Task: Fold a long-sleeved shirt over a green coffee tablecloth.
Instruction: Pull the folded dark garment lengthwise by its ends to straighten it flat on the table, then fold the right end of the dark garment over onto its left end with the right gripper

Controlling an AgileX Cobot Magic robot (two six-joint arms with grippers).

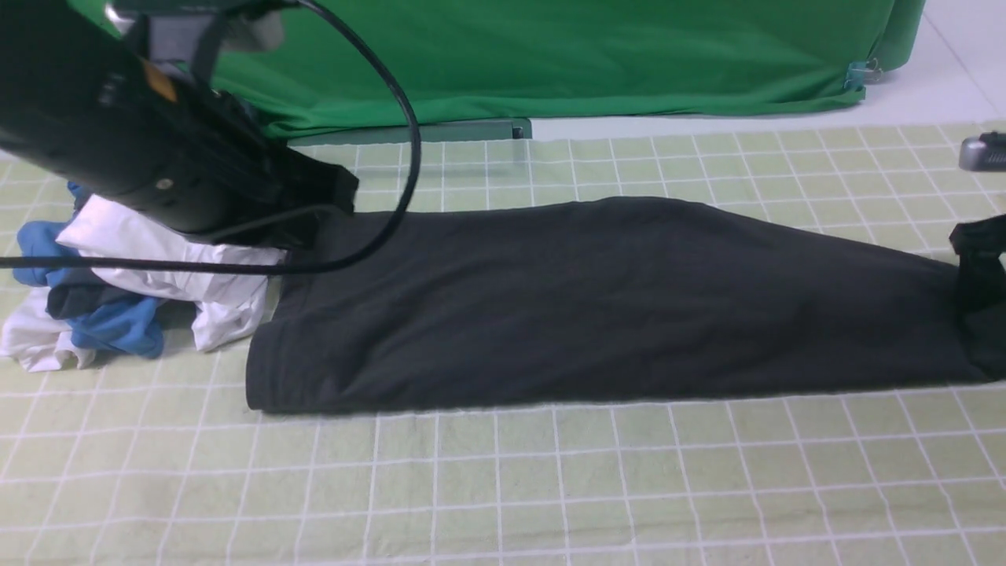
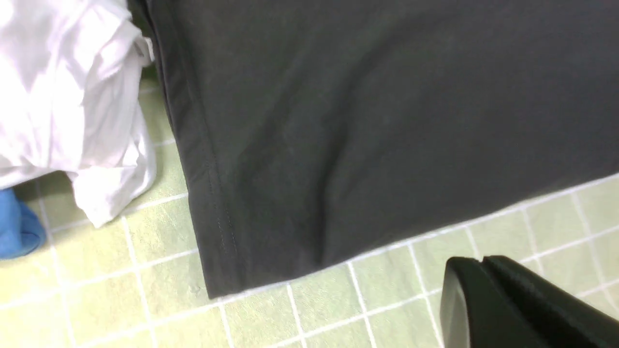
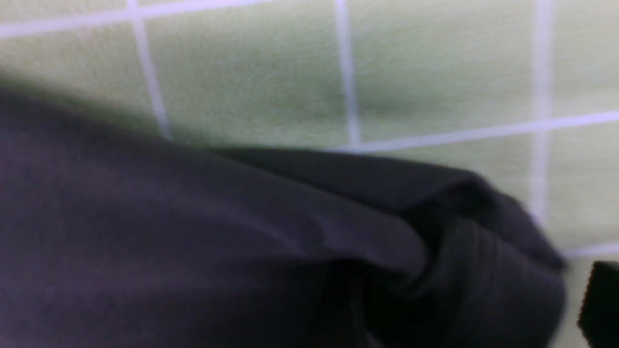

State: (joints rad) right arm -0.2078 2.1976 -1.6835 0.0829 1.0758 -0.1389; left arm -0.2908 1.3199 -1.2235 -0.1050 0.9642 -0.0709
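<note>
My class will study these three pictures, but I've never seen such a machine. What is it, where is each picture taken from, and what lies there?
It is a robot with two arms, each ending in fingers. The wide picture looks forward from between the arms; the big black shape upper left is the left arm. The other two come from cameras on the wrists. A black shirt lies as a long band on a checked tablecloth, beside a pile of white and blue clothes. The left fingers are shut and empty, near the shirt's edge. Only a sliver of the right fingers shows by the shirt's bunched end; they are open and do not grip it yet.
</note>
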